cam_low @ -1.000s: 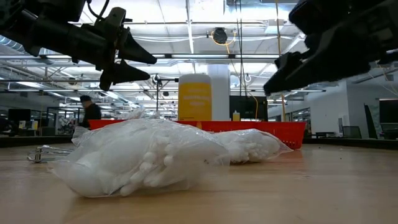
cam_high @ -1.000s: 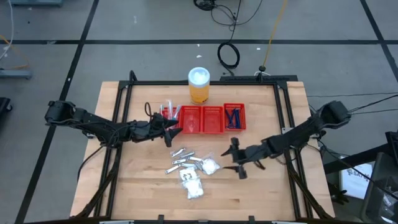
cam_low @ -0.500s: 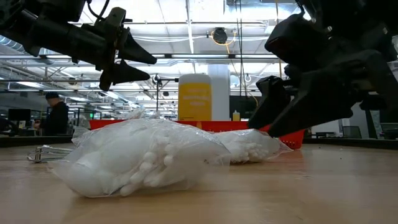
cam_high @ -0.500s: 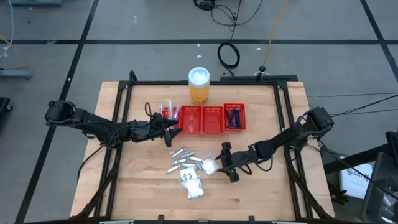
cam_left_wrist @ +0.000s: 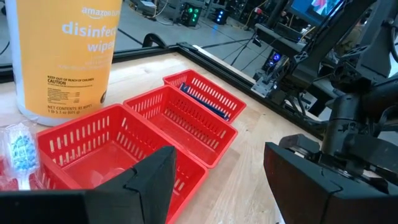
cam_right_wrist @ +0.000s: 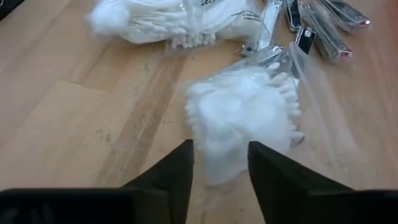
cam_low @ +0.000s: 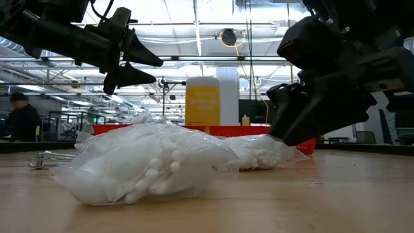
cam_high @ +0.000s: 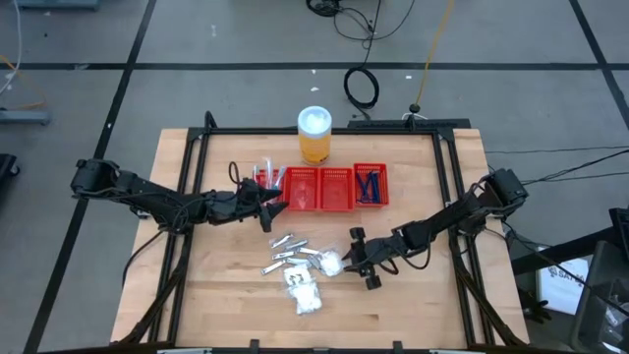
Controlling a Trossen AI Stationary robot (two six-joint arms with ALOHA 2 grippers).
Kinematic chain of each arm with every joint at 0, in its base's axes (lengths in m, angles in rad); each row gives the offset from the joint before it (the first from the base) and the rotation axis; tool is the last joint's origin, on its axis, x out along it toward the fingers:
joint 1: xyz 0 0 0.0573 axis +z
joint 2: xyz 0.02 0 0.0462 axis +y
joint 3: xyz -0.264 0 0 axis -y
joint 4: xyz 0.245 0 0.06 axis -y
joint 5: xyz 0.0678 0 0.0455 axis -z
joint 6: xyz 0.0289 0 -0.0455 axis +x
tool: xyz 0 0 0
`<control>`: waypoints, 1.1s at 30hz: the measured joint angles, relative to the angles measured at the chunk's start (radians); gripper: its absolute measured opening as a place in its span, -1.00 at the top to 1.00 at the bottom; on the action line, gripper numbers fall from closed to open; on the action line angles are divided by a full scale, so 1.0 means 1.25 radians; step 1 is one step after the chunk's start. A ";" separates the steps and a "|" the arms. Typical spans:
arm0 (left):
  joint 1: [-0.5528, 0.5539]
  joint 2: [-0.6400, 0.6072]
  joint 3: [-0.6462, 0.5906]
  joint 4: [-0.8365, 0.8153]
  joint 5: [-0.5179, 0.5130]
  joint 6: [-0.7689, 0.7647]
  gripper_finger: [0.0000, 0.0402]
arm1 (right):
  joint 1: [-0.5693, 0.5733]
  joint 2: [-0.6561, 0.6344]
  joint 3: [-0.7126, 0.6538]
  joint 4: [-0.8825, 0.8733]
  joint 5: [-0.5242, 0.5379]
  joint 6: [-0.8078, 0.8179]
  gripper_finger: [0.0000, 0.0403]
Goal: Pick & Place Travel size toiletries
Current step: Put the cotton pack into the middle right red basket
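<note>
The right pincer (cam_high: 356, 262) has been lowered from its earlier place just to the right of the pile, and is now set at the near edge of a clear bag of cotton swabs (cam_high: 331, 263). In the right wrist view the two dark fingers (cam_right_wrist: 176, 173) are seen on either side of that bag (cam_right_wrist: 244, 117), much closer together than a second ago, with the plastic drawn in between them; whether the bag is already firmly clamped cannot be told. A grasp is judged to be in progress.

The bag lies flat on the tabletop, beside the silvery nail clippers (cam_high: 288, 250) and above a second swab bag (cam_high: 307, 298). Nothing has been lifted yet.

The left pincer (cam_high: 278, 205) has not been moved; it hangs above the left end of the red tray (cam_high: 324, 189), its jaws moderately apart and nothing held between them. Blue razors (cam_high: 370, 187) are already lying in the tray's rightmost compartment, and the orange wipes jar (cam_high: 314, 135) stands behind the tray.
</note>
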 joint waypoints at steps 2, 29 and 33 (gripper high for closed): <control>0.000 0.000 0.000 0.000 0.000 -0.001 -0.19 | 0.000 0.000 0.000 0.000 0.002 -0.001 0.39; 0.000 0.000 0.000 0.000 0.000 -0.007 -0.19 | -0.026 -0.033 -0.001 -0.011 0.002 -0.056 1.00; 0.000 0.000 0.000 0.000 0.000 -0.007 -0.19 | -0.026 -0.084 -0.001 -0.014 0.002 -0.071 1.00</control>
